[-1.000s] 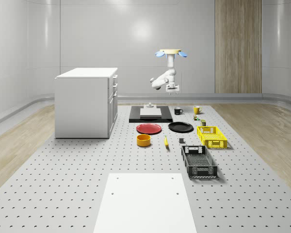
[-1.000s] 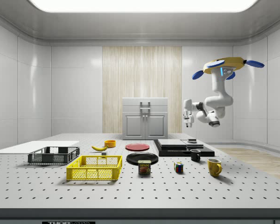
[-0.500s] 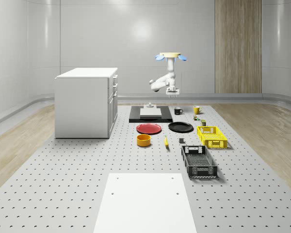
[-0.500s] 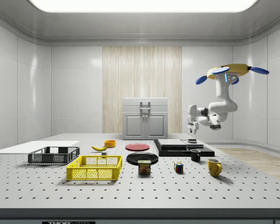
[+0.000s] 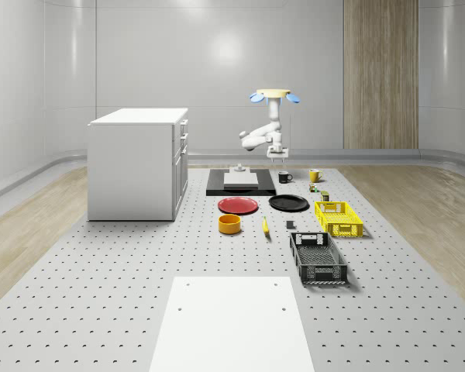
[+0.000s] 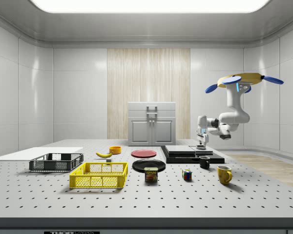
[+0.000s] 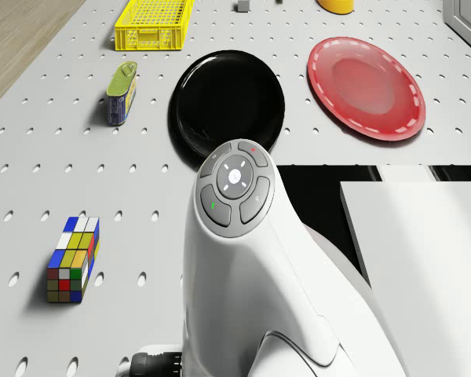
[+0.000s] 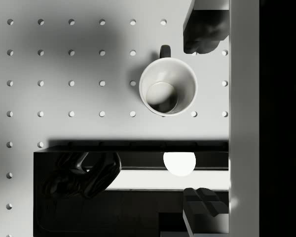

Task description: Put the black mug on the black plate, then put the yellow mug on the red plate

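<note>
Shows the drone (image 6: 244,80) hovering above the far end of the tabletop (image 6: 185,200). Holds the end effector (image 6: 202,141) spread wide, pointing down over the upright black mug (image 8: 168,87), clear of its rim. Places that mug just beside the edge of a raised black slab (image 8: 138,212), with bare perforated tabletop on the other side. Leaves black plate (image 7: 228,106), red plate (image 7: 366,88) and yellow mug (image 6: 224,174) apart. Reads "SPAM" on the can (image 6: 151,174).

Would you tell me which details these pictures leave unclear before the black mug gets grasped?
- Drone view: the yellow basket and the orange bowl are cut off by the picture's edge.
- Drone view: the arm covers part of the black plate.
- Whole-scene view: the can has a label too small to read.
- Wrist view: the black mug is seen from above, hiding its outer wall.
</note>
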